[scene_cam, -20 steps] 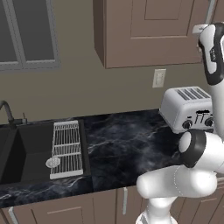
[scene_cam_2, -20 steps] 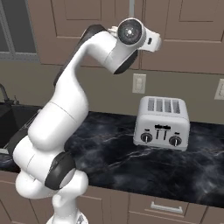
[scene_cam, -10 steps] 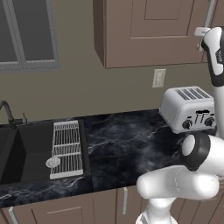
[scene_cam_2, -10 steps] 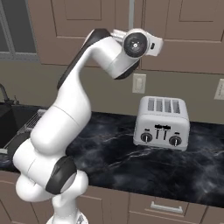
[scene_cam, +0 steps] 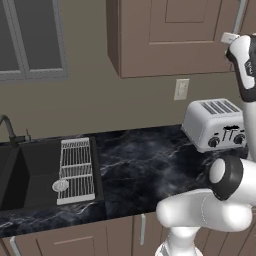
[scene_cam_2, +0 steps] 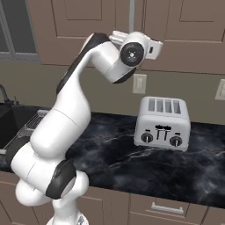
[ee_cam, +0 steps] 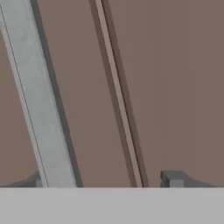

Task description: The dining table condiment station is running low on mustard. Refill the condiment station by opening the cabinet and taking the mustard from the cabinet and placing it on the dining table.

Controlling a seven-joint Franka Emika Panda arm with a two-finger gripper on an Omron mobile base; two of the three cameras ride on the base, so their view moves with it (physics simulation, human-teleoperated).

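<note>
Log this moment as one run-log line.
phase: reach for cabinet handle | gripper: open, straddling handle, no contact seen | door: shut | toaster: on counter

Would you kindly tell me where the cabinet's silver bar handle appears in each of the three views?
Left base view: the handle runs down the top right corner, above the arm.
Right base view: top centre, just above the arm's wrist.
Hand view: a wide grey bar slanting down the left side.
Shared landmark: the toaster below it, in both base views.
</note>
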